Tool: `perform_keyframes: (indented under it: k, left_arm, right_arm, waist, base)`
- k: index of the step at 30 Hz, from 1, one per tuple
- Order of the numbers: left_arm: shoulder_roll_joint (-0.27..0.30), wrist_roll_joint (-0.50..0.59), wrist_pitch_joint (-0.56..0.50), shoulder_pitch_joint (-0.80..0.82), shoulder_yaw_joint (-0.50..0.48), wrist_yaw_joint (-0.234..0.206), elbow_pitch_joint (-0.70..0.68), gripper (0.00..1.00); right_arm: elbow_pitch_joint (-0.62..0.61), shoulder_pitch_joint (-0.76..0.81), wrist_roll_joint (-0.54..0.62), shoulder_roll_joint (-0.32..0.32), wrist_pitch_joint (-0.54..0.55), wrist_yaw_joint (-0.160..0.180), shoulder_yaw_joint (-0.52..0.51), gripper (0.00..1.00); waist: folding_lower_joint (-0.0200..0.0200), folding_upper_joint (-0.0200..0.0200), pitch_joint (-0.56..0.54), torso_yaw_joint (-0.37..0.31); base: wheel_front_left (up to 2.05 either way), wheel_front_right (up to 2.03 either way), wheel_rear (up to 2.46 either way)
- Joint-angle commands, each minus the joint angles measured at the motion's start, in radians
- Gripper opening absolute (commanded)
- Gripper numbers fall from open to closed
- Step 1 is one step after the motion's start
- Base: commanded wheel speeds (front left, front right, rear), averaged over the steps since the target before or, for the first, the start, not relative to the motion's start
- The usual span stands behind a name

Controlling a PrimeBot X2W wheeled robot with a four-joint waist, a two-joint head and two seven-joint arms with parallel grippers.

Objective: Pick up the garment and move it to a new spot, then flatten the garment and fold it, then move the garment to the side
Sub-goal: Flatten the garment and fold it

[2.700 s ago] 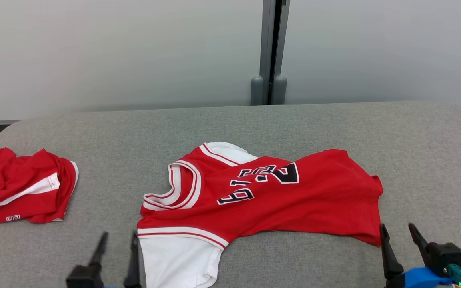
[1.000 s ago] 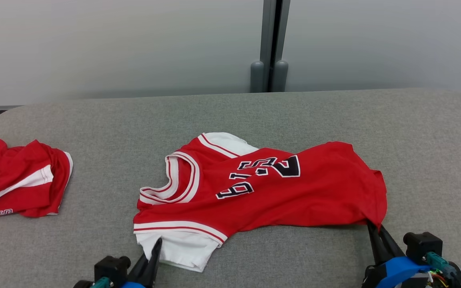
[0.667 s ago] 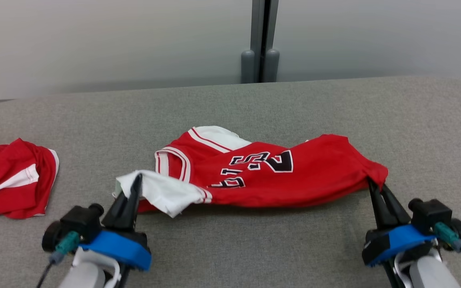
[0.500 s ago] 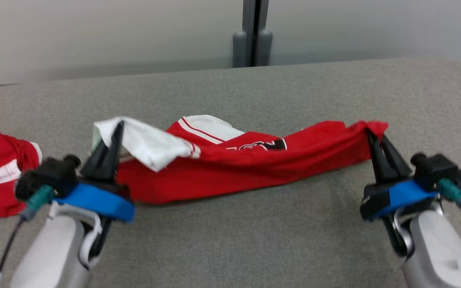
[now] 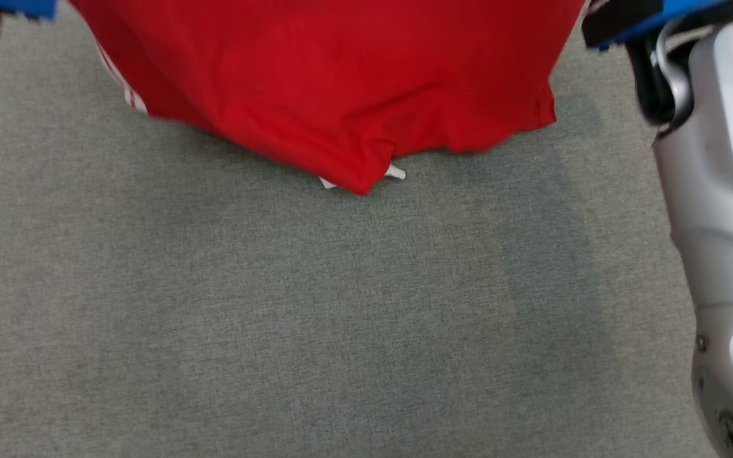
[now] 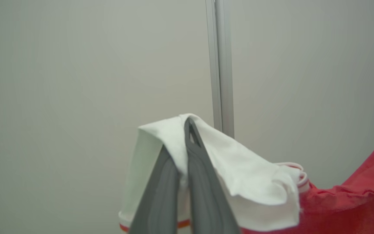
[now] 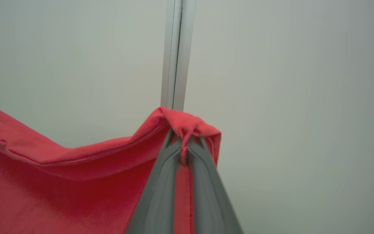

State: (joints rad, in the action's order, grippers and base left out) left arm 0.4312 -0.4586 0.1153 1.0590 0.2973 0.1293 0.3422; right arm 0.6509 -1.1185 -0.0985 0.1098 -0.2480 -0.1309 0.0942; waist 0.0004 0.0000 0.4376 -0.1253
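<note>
Left end effector (image 6: pixel 181 143) and right end effector (image 7: pixel 184 143), each closed on the garment (image 5: pixel 341 76), hold it over the worktop (image 5: pixel 277 318).

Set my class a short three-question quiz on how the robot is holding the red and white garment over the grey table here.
1. True or false: the left gripper is shut on white cloth of the garment.
2. What does the right gripper pinch? A. red cloth B. a white sleeve C. nothing
3. Fill in: the garment is held over the table by ____ grippers.
Key: 1 true; 2 A; 3 two.
</note>
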Motion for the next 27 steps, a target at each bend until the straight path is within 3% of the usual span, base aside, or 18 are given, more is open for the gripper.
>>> perform_keyframes:
  k: [1,8,15,21,27]
  left_arm:
    - [0.013,-0.002,-0.006,0.081,0.019,0.001,0.017,0.0]
    - [0.025,-0.043,-0.005,0.375,0.082,0.001,0.132,0.0]
    - [0.018,-0.078,0.047,0.531,0.145,0.002,0.215,0.0]
    - [0.023,-0.134,0.085,0.497,0.21,0.002,0.252,0.0]
    - [0.029,-0.183,0.135,0.342,0.222,0.001,0.27,0.0]
  right_arm:
    - [0.036,-0.081,-0.007,-0.004,-0.003,0.0,-0.006,0.0]
    - [0.228,-0.374,-0.038,-0.01,-0.009,0.0,-0.031,0.0]
    - [0.334,-0.511,-0.022,0.01,-0.017,0.0,-0.054,0.0]
    - [0.335,-0.463,-0.029,0.021,-0.018,0.0,-0.042,0.0]
    - [0.255,-0.311,-0.043,0.018,-0.018,0.0,-0.028,0.0]
  waist:
    - [-0.0004,0.0,0.026,0.006]
    - [-0.0004,0.0,0.043,-0.017]
    - [-0.0004,0.0,0.052,-0.015]
    - [-0.0004,0.0,0.11,0.009]
    - [-0.0004,0.0,0.133,0.023]
  base:
    - [0.0,0.0,0.0]
    - [0.0,0.0,0.0]
    - [0.0,0.0,0.0]
    - [0.0,0.0,0.0]
    - [0.0,0.0,0.0]
